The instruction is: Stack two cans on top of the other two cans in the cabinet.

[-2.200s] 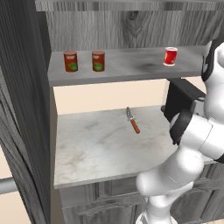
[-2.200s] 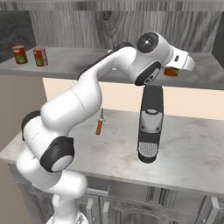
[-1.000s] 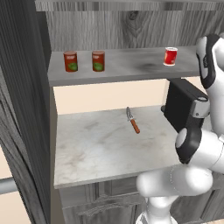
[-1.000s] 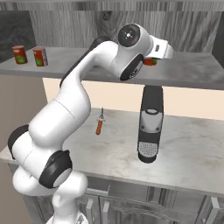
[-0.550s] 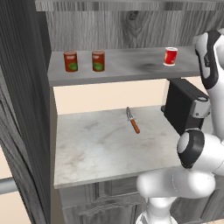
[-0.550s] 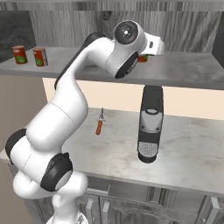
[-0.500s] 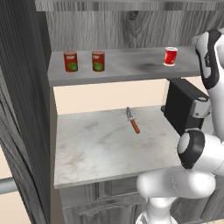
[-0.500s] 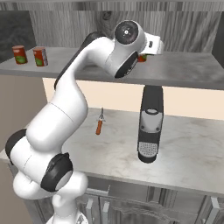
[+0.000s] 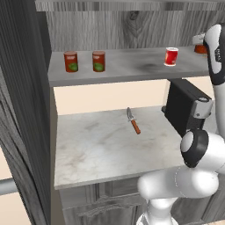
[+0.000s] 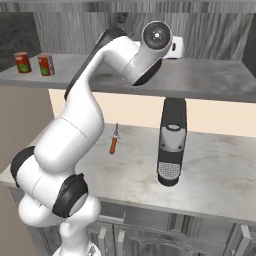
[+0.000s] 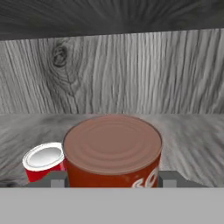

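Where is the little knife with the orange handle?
The small orange-handled knife lies on the pale marble counter, left of the black coffee machine, below the shelf.

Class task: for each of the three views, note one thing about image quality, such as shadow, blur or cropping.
Left base view: a soft dark smudge of shadow on the grey shelf board. Right base view: slightly soft and grainy. Hand view: the dark red tin looms large, cropped at the bottom, its lid evenly lit without glare.
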